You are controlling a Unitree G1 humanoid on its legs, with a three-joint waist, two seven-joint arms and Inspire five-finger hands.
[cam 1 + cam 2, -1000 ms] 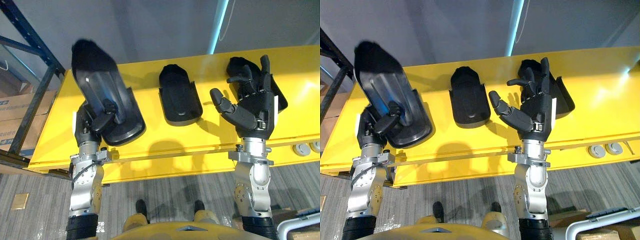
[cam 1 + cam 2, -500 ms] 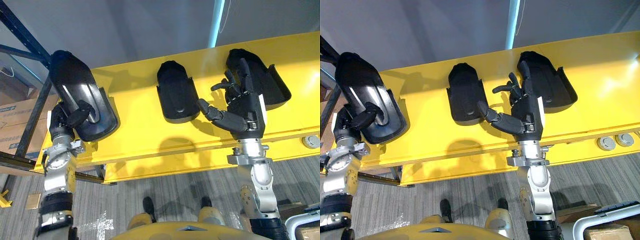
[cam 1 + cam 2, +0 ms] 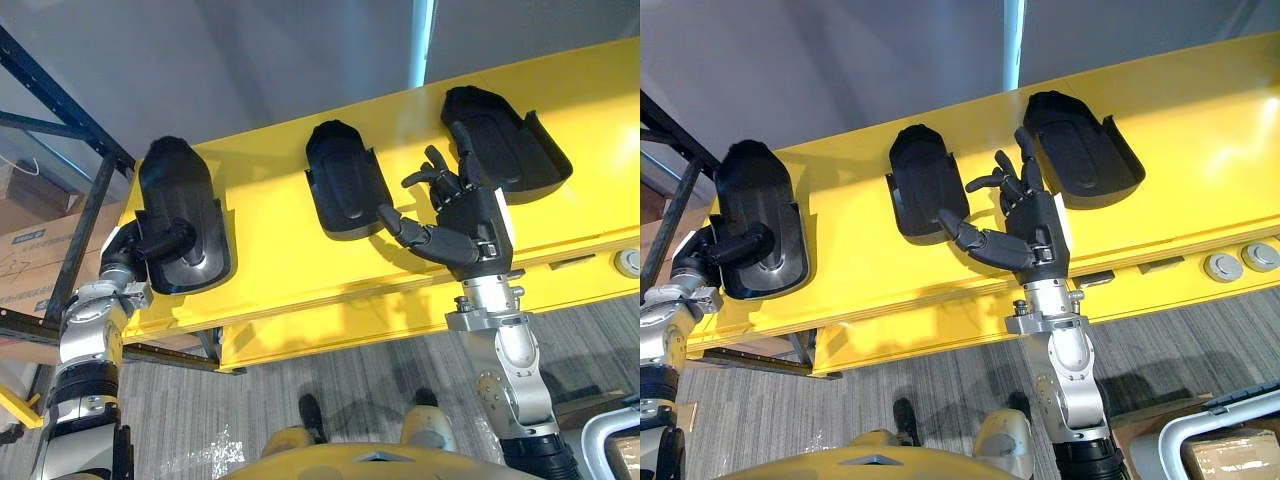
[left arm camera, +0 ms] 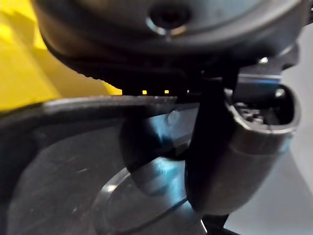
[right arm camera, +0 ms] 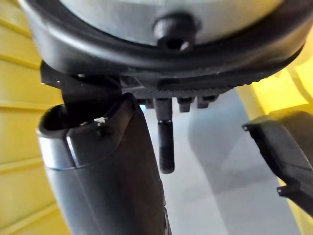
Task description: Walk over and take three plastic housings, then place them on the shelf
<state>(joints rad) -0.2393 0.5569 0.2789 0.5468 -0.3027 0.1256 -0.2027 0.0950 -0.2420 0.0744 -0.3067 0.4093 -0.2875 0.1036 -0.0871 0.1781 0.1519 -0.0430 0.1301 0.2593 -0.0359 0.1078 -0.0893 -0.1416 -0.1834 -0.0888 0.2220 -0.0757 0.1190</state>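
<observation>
Three black plastic housings show on the yellow table (image 3: 270, 270). My left hand (image 3: 150, 245) is shut on the left housing (image 3: 180, 200) at the table's left end, thumb (image 4: 234, 142) across its hollow inside (image 4: 73, 186); the housing lies low and nearly flat on the surface. The middle housing (image 3: 345, 190) and the right housing (image 3: 505, 145) lie free on the table. My right hand (image 3: 460, 220) hovers open over the table's front part between those two, thumb (image 5: 107, 171) spread toward the middle one, holding nothing.
A dark blue rack frame (image 3: 60, 120) stands beyond the table's left end, with cardboard boxes (image 3: 25, 250) under it. Round grey fittings (image 3: 1240, 262) sit on the table's front face at the right. A grey wall with a cyan strip (image 3: 423, 45) rises behind.
The left housing, earlier raised and tilted in my left hand, has come down nearly flat at the table's left end. My right hand has shifted left, off the right housing. The camera has moved too.
</observation>
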